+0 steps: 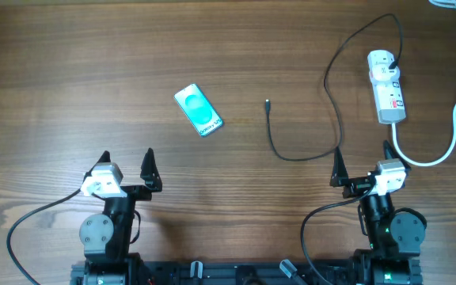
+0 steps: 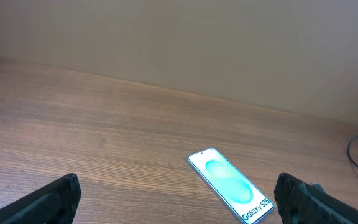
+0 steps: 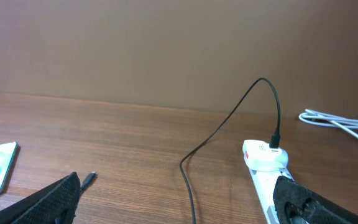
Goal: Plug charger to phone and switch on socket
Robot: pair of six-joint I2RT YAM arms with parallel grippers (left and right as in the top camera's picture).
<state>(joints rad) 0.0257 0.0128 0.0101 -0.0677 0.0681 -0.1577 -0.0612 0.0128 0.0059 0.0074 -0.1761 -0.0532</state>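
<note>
The phone lies face up and slanted on the wooden table, its teal screen and "Galaxy" text showing in the left wrist view. The charger's thin black cable ends in a small plug lying loose right of the phone, apart from it. The cable loops back to a white adapter seated in the socket, a white power strip at the right. My left gripper stands open, below and left of the phone. My right gripper stands open just below the cable loop, holding nothing.
A thick white cord curves from the socket's near end up toward the far right corner of the table. In the right wrist view the cable runs between the fingers, with the adapter and strip at right.
</note>
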